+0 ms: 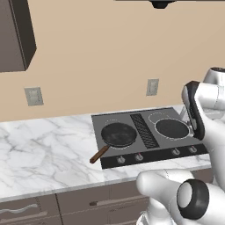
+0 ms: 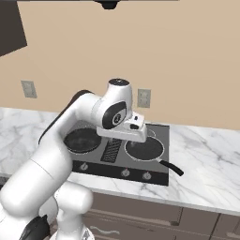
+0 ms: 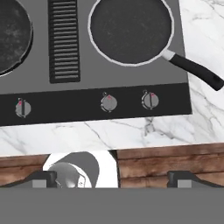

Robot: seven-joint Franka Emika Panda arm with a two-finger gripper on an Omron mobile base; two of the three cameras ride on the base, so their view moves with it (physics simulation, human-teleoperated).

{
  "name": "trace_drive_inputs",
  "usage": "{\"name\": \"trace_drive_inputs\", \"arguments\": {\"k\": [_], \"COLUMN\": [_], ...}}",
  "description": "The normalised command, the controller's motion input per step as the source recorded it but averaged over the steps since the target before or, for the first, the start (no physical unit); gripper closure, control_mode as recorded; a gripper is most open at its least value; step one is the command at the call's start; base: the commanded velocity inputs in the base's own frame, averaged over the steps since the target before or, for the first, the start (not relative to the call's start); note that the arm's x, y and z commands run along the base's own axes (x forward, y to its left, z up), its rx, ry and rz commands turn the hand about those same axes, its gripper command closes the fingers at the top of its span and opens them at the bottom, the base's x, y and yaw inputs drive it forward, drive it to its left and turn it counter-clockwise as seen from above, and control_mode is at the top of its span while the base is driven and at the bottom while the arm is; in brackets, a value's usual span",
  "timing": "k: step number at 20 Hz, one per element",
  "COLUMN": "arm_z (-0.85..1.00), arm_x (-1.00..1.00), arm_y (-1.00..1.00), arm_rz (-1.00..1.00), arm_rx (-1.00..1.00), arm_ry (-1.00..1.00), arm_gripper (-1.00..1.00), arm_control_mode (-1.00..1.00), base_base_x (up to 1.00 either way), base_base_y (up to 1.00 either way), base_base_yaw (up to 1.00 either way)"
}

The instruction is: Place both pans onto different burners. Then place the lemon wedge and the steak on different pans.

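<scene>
Now both pans sit on burners, food next.
Your gripper [image 3: 109,179] hangs empty, jaws wide apart, above the cooktop's front edge; the all-dark pan [image 3: 130,31] lies ahead-right, the wooden-handled pan [image 3: 13,37] ahead-left; steak and lemon aren't visible.

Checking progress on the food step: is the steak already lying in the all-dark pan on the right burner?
No, in the hand view the all-dark pan on the cooktop holds nothing on its black surface.

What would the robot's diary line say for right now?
pans: wooden-handled pan on left burner, dark pan on right burner | gripper: open, empty, above cooktop's front edge | food: not placed yet
</scene>
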Motion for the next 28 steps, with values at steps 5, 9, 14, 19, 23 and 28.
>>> {"name": "trace_drive_inputs", "arguments": {"k": [5,9,14,19,23,28], "arm_z": [0.02,0.02,0.01,0.00,0.00,0.00], "arm_x": [-0.01,0.00,0.00,0.00,0.00,0.00], "arm_y": [0.14,0.31,0.32,0.20,0.00,0.00], "arm_rz": [-0.08,-0.02,-0.01,0.00,0.00,0.00], "arm_rx": [-0.01,-0.04,-0.02,-0.02,0.00,0.00], "arm_ry": [-0.04,-0.03,0.00,0.00,0.00,0.00], "arm_gripper": [-1.00,-1.00,-1.00,-1.00,-1.00,-1.00], "arm_control_mode": [-1.00,-1.00,-1.00,-1.00,-1.00,1.00], "base_base_x": [0.00,0.00,0.00,0.00,0.00,0.00], "base_base_y": [0.00,0.00,0.00,0.00,0.00,-0.02], "base_base_yaw": [0.00,0.00,0.00,0.00,0.00,0.00]}}
